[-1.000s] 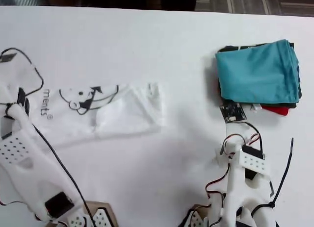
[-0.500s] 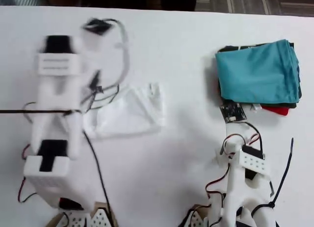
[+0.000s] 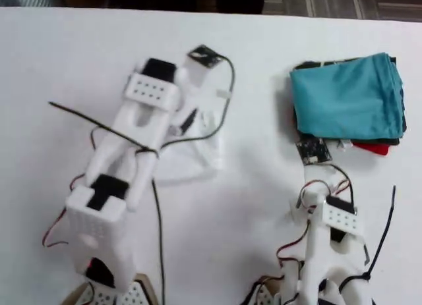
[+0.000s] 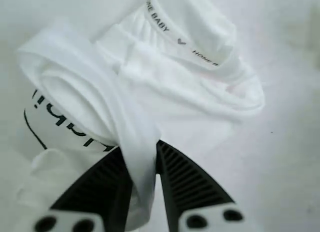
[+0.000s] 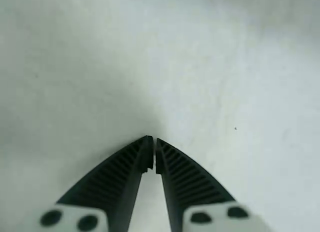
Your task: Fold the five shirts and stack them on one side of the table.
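Folded stack (image 3: 346,97) sits just ahead of the right claw (image 5: 152,154), which is pinched together on nothing; left claw (image 4: 144,157) is clamped on the white shirt (image 4: 165,86) bunched at its tips, likely the last fold.

The left arm (image 3: 125,153) hides most of the white shirt (image 3: 191,159).

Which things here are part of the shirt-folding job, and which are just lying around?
Job: white shirt, pinched in the left gripper; stack of folded shirts, teal one on top.
Not the job: table; right gripper, shut on nothing over it.
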